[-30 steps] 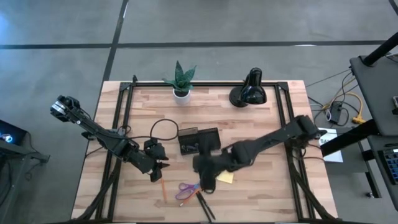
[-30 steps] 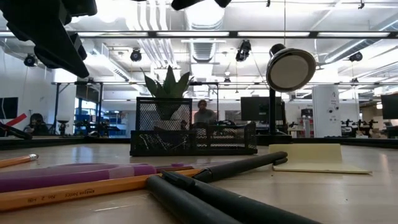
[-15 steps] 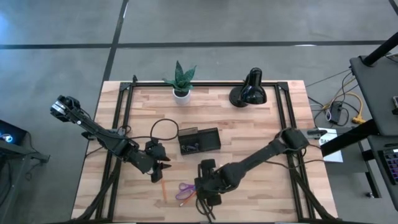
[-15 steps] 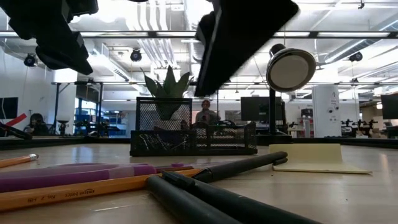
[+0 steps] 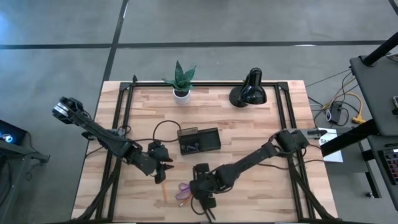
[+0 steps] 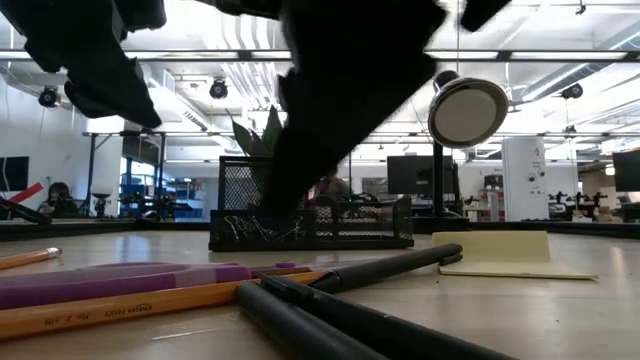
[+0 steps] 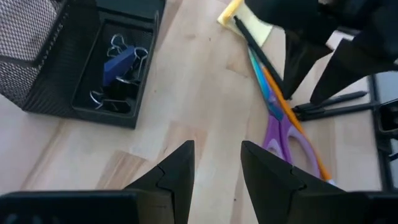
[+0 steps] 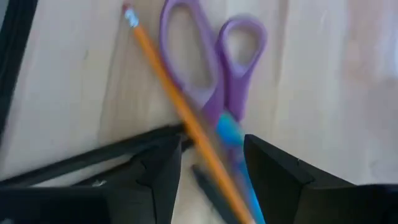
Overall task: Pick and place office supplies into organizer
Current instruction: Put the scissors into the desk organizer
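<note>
Now the right pincer [image 8: 208,168], fingers apart and empty, hangs over the orange pencil [image 8: 180,115] beside the purple scissors [image 8: 214,74], in front of the organizer [image 5: 199,140], likely to grab it.

Pale wood-grain table [image 5: 249,124]; black wire-mesh organizer [image 7: 37,56]; scissors [image 8: 211,81] handles probably smooth plastic.

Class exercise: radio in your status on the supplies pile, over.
Right gripper open, low over orange pencil and purple scissors. Left gripper open, waiting beside organizer. Nothing held. Black pens crossed in the pile.
</note>
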You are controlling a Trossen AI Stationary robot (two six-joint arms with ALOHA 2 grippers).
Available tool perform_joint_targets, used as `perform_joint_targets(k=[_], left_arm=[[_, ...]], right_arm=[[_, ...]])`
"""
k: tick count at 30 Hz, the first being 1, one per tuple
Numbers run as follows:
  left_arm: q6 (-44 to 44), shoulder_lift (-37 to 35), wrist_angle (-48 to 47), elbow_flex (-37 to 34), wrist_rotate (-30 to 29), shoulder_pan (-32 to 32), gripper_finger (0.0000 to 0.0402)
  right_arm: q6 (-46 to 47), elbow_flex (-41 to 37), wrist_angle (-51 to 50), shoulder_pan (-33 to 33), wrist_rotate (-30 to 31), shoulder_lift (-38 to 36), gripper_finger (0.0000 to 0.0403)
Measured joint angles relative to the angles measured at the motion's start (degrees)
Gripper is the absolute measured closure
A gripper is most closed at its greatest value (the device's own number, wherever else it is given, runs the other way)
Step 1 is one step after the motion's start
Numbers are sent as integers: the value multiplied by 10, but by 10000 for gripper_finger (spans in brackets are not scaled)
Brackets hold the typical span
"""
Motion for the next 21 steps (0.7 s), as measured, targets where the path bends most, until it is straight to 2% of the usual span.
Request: perform_joint_targets(k=[5,9,21], left_arm=[[0,26,21,8,4,-7,285],[0,23,14,12,4,-19,285],[5,-10,15,7,2,-30,285]], right_arm=[[-83,0,68,-8,-29,14,237],[-102,5,137,-15,-43,40,238],[-111,44,146,-42,-55,86,238]])
